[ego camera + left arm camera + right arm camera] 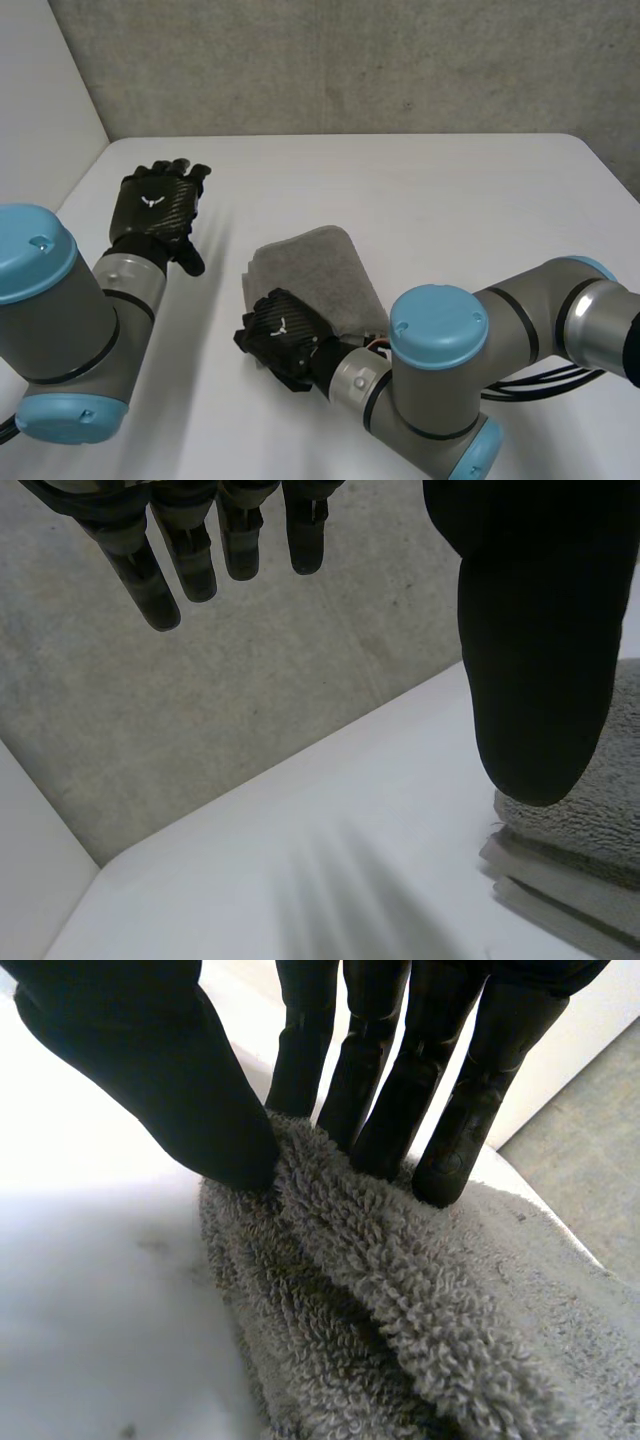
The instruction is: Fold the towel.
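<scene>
Towel (318,268) lies folded in a small stack near the middle of the table (450,200), its near edge pinched into a ridge by the right hand (285,335) between thumb and fingers. The left hand (155,210) hangs relaxed and empty, well to the left. Nothing pins the far side — so a pull on that pinch may drag the whole stack, or peel up one layer and undo the folds.

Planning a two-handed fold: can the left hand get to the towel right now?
Probably yes. The left hand is open and empty, with only bare table between it and the folded towel. The right hand pinches the towel's near edge, leaving the rest free.
</scene>
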`<state>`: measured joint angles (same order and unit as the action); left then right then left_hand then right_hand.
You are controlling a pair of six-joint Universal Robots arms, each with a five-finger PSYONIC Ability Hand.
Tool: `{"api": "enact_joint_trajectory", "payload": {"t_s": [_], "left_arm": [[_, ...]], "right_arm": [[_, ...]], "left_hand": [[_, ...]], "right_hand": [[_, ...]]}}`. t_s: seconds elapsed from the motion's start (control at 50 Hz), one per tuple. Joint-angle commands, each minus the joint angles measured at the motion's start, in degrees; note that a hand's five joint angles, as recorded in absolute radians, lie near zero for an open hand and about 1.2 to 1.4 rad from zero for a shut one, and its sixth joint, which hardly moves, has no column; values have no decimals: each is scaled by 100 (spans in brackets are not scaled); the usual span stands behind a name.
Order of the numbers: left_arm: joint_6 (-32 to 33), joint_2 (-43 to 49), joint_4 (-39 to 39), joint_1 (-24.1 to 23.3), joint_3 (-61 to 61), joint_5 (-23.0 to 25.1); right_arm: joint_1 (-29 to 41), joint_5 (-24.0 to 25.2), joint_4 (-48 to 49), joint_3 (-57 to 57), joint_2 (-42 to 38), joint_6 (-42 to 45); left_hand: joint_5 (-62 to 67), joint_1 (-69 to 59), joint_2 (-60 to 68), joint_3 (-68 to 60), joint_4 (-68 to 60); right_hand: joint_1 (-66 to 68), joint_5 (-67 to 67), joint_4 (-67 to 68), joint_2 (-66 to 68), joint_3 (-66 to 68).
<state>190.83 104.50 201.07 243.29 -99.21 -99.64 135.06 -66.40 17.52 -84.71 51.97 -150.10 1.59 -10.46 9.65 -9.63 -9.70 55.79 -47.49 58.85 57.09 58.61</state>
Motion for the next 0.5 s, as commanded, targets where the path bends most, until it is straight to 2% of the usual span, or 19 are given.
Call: {"api": "enact_joint_trajectory", "payload": {"t_s": [0.02,0.14,0.18,0.32,0.42,0.5], "left_arm": [[42,167,64,-211,199,32],[-2,326,64,-396,533,32],[-11,361,73,-466,622,33],[-353,1027,-15,-1002,1244,103],[-529,1642,-383,-1266,1640,103],[-608,2013,-780,-1310,1808,76]], "right_arm": [[-487,-153,-29,-150,777,-676],[-1131,-197,15,-485,1430,-1425],[-1481,-215,15,-590,1614,-1950],[-1983,-224,-29,-476,1632,-2761],[-2071,-153,-284,-98,1157,-3200],[-1992,-4,-1449,673,343,-3157]], "left_hand": [[-87,-25,107,-109,-101],[-87,-25,107,-109,-101],[-87,-25,107,-109,-101],[-37,-76,157,-160,-152],[-20,-93,174,-176,-169],[-37,-76,157,-160,-152]], "right_hand": [[-4399,4569,-4705,-4529,-4681],[-4579,4749,-4885,-4709,-4861],[-4579,4749,-4885,-4709,-4861],[-4579,4749,-4885,-4709,-4861],[-4579,4749,-4885,-4709,-4861],[-4579,4749,-4885,-4709,-4861]]}}
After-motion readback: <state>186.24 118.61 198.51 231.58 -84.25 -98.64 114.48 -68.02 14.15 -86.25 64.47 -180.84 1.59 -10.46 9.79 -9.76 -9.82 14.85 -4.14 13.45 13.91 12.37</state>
